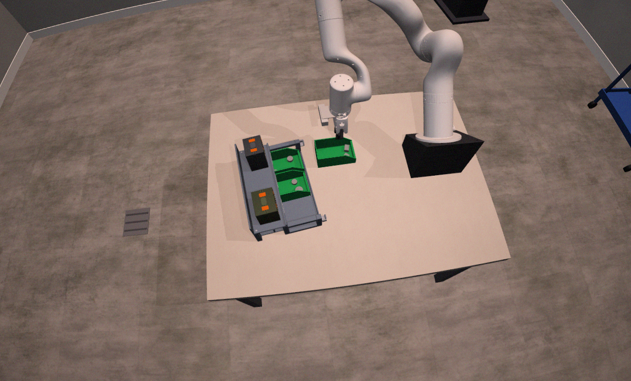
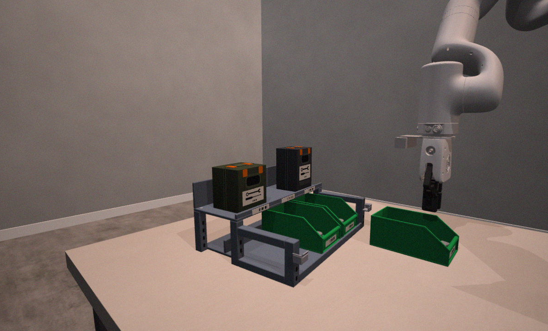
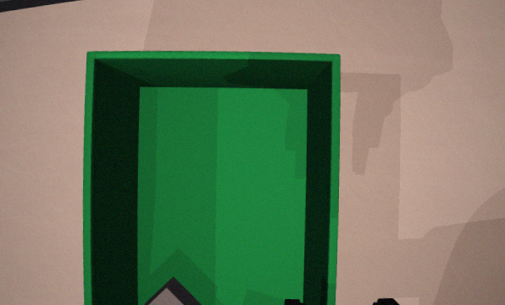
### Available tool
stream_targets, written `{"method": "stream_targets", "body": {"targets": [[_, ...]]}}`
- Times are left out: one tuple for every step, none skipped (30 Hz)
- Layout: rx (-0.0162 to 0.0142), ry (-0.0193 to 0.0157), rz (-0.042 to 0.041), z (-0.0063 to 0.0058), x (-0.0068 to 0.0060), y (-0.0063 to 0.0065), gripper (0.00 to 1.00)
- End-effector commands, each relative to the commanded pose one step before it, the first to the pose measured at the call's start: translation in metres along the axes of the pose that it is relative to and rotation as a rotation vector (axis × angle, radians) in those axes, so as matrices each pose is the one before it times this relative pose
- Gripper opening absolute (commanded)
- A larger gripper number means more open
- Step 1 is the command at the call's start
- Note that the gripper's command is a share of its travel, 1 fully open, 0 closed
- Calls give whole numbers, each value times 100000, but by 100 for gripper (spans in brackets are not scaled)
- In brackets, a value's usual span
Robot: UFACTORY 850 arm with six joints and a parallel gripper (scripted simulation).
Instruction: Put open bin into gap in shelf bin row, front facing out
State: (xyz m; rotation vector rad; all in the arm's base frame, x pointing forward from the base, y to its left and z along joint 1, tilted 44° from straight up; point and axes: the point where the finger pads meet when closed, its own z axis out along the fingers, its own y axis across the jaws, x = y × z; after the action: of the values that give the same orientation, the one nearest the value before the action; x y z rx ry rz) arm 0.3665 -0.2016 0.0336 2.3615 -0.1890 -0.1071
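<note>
The open green bin [image 1: 331, 152] [image 2: 405, 242] [image 3: 257, 169] stands level on the table, its high back toward the shelf and its low labelled front away from it. A grey part [image 1: 346, 147] [image 3: 166, 298] lies in it near the front. My gripper [image 1: 339, 136] [image 2: 431, 210] [image 3: 339, 302] points down just above the bin's far side wall, its fingers parted with nothing between them. The shelf [image 1: 303, 215] [image 2: 263, 273] holds two green bins, one farther [image 1: 284, 162] [image 2: 329, 201] and one nearer [image 1: 293, 186] [image 2: 290, 228]; the gap [image 1: 300, 209] [image 2: 263, 254] is at the near end.
The low upper board [image 1: 259, 177] [image 2: 271, 193] covers the shelf's rear. An olive case [image 1: 266, 208] [image 2: 236, 189] and a black case [image 1: 255, 154] [image 2: 290, 168] stand on it. The shelf's near end frame [image 2: 263, 233] and clamp [image 1: 324, 217] [image 2: 300, 257] flank the gap.
</note>
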Motion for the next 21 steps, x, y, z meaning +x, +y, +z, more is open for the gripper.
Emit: {"method": "stream_targets", "body": {"targets": [[14,112,35,-41,55,-3,29],[0,-1,-1,-23,0,0,29],[0,0,0,-24,1,0,29],[0,0,0,-24,1,0,29],[0,0,0,-24,1,0,29],[0,0,0,-24,1,0,29],[0,0,0,0,0,0,29],[0,0,0,0,0,0,29],[0,0,0,0,0,0,29],[0,0,0,0,0,0,29],[0,0,0,0,0,0,29],[0,0,0,0,0,0,29],[0,0,0,0,0,0,29],[0,0,0,0,0,0,29],[0,0,0,0,0,0,29],[0,0,0,0,0,0,29],[0,0,0,0,0,0,29],[0,0,0,0,0,0,29],[0,-1,0,201,0,0,29],[0,0,0,200,0,0,29],[0,0,0,200,0,0,29]]}}
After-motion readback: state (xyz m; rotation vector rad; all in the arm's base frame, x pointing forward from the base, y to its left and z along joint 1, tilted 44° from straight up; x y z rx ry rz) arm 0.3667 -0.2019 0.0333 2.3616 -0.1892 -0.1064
